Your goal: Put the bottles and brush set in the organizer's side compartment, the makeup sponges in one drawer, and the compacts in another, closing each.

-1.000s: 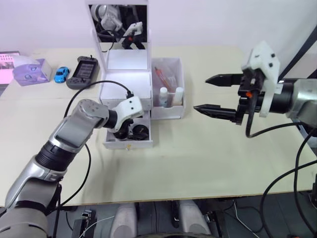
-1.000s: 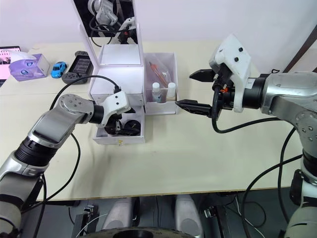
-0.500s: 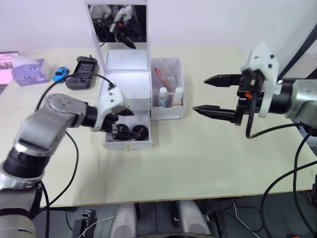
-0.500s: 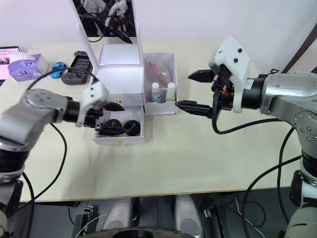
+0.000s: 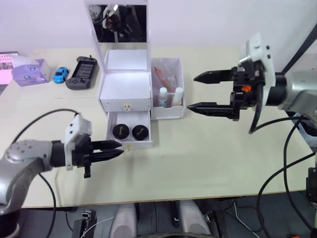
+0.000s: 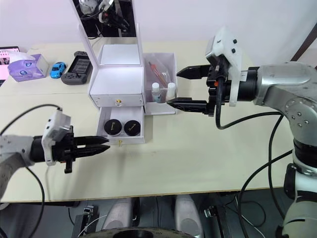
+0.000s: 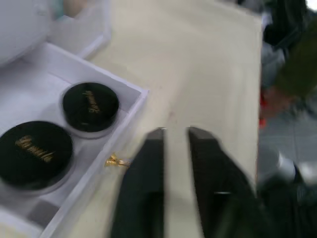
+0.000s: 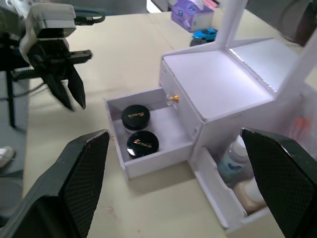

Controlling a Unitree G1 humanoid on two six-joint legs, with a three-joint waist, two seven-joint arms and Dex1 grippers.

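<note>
Just ahead of my left jaws (image 5: 116,149) sat the organizer's (image 5: 125,90) lower drawer (image 5: 130,135), pulled out, with its gold knob (image 7: 117,160) close beside the fingertips and not touched by them. I had those jaws nearly closed, with a narrow gap between the fingers and nothing held, low over the worktop (image 5: 198,158). Both compacts (image 5: 130,131) lay side by side in that open drawer, flat, black tops up. Above it the upper drawer (image 5: 125,105) was pushed in. My right jaws (image 5: 197,91) hung spread wide and empty, above the worktop, tips pointed toward the organizer and just off the outer wall of the side compartment (image 5: 167,94), which lay between them and the drawers. Inside that compartment, at the near end, the two bottles (image 5: 170,96) stood upright with white caps, touching or nearly so, and the brush set (image 5: 166,78) lay behind them toward the far end. Beyond the drawers the mirror lid (image 5: 123,25) stood upright. Well apart from either set of jaws, on the far side of the worktop past my left arm, I saw a dark handheld game console (image 5: 80,72), a small blue toy car (image 5: 61,74) and a purple tissue box (image 5: 31,72). I could not make out the makeup sponges with the upper drawer pushed in.
</note>
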